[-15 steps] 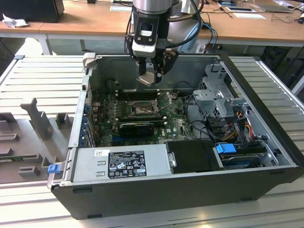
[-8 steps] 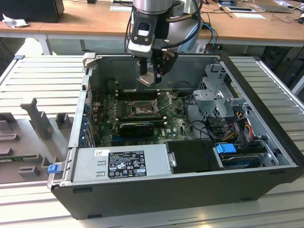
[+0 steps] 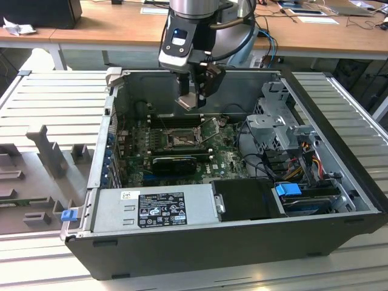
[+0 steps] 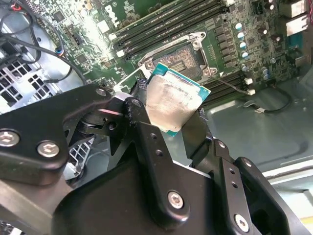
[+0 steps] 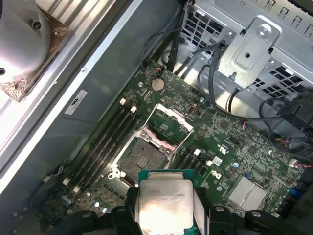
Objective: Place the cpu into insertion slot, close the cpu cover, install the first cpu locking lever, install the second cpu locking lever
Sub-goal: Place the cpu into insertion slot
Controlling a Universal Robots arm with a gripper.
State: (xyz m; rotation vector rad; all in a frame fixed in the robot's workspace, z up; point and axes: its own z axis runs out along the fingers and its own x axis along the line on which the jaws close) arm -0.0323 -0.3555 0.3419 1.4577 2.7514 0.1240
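My gripper (image 3: 193, 97) hangs inside the open computer case, shut on the cpu (image 3: 189, 101), a flat square chip with a pale silver top and green edge. In both wrist views the cpu (image 4: 173, 100) (image 5: 164, 203) sits clamped between the black fingers (image 4: 142, 129). The insertion slot (image 3: 182, 140) (image 5: 142, 159) (image 4: 183, 56) lies on the green motherboard below the chip, dark centre exposed. The cpu cover (image 5: 170, 123) stands swung open at the slot's edge. The chip is above the slot and not touching it.
A grey power supply (image 3: 154, 206) fills the case front. A metal drive cage (image 3: 279, 121) with bundled cables (image 3: 303, 160) stands at the exterior view's right. Memory slots (image 5: 105, 142) run beside the socket. A black card (image 3: 173, 162) lies in front of it.
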